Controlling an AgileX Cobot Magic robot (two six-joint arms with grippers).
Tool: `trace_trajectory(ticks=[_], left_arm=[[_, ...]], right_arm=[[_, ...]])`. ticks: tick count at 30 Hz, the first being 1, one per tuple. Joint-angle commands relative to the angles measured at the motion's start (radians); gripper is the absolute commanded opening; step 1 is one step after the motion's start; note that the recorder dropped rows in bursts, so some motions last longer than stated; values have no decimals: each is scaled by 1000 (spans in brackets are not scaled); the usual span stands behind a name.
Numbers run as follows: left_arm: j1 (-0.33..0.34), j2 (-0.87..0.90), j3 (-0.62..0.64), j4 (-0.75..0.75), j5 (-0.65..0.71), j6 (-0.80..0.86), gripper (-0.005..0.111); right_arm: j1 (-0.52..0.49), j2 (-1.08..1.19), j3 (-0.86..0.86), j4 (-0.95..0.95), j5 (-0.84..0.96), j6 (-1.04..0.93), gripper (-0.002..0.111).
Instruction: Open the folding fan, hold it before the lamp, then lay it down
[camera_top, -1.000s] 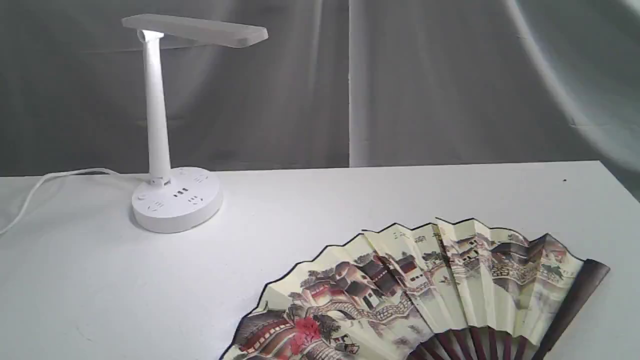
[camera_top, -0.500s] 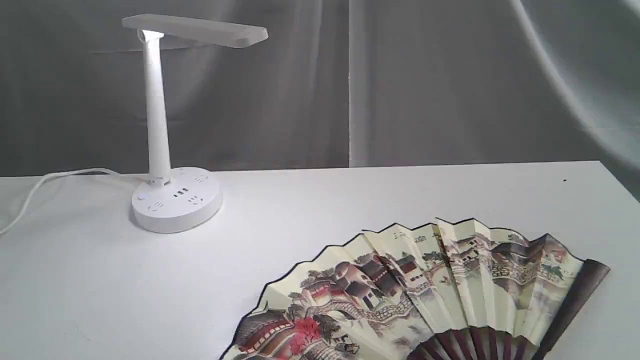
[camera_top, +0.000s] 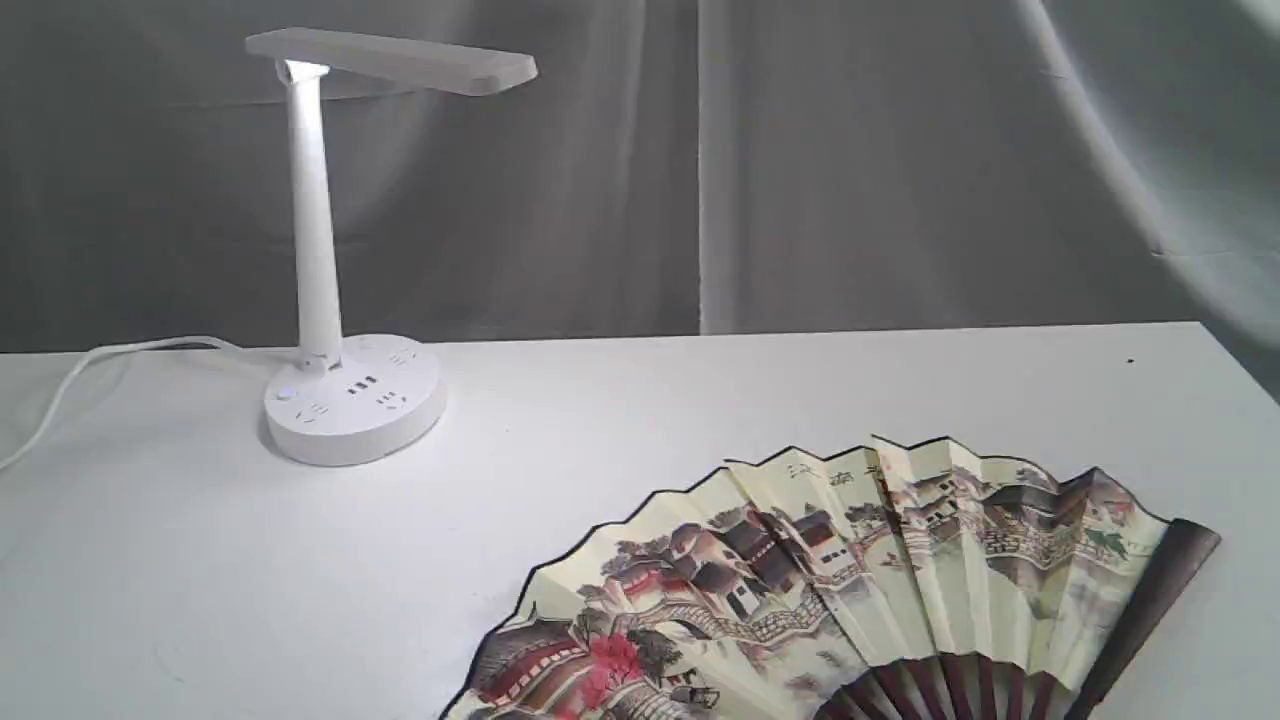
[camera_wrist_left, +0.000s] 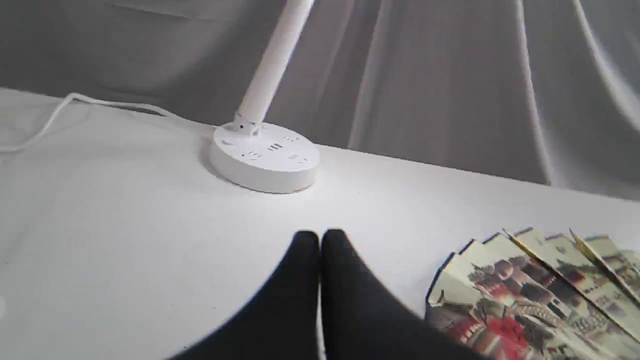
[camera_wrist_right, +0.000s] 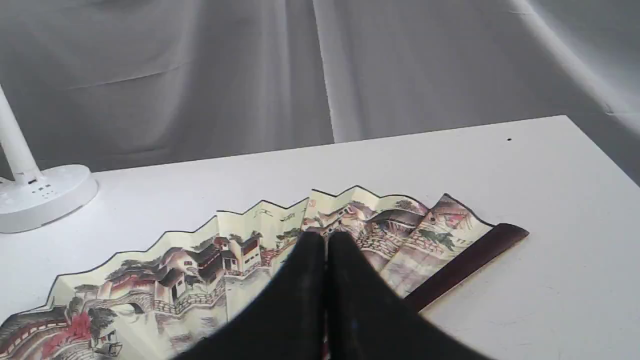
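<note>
Folding fan (camera_top: 800, 580): laid spread open on the white table (camera_top: 700, 400), at right. Lamp (camera_top: 315, 250): stood upright at far left, well apart. Left gripper (camera_wrist_left: 320, 240): jaws pressed together. Right gripper (camera_wrist_right: 326, 240): jaws pressed together, seen over the fan.

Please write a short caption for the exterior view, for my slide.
Open painted fan lies flat on a white table, apart from the desk lamp.

Painted folding fan (camera_top: 850, 570) spread open, seemingly lying flat, white lamp (camera_top: 312, 220) upright
</note>
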Motion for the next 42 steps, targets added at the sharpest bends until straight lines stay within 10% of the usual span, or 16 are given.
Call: trace_trajectory(ticks=[1, 16, 26, 42], left_arm=[[94, -3, 4, -75, 1, -1, 0], [151, -3, 4, -3, 60, 27, 0], [151, -3, 4, -197, 54, 494, 0], [151, -3, 4, -213, 54, 502, 0]], right_arm=[[2, -1, 4, 3, -5, 0, 0], [2, -1, 4, 3, -5, 0, 0], [2, -1, 4, 3, -5, 0, 0], [2, -1, 4, 3, -5, 0, 0]])
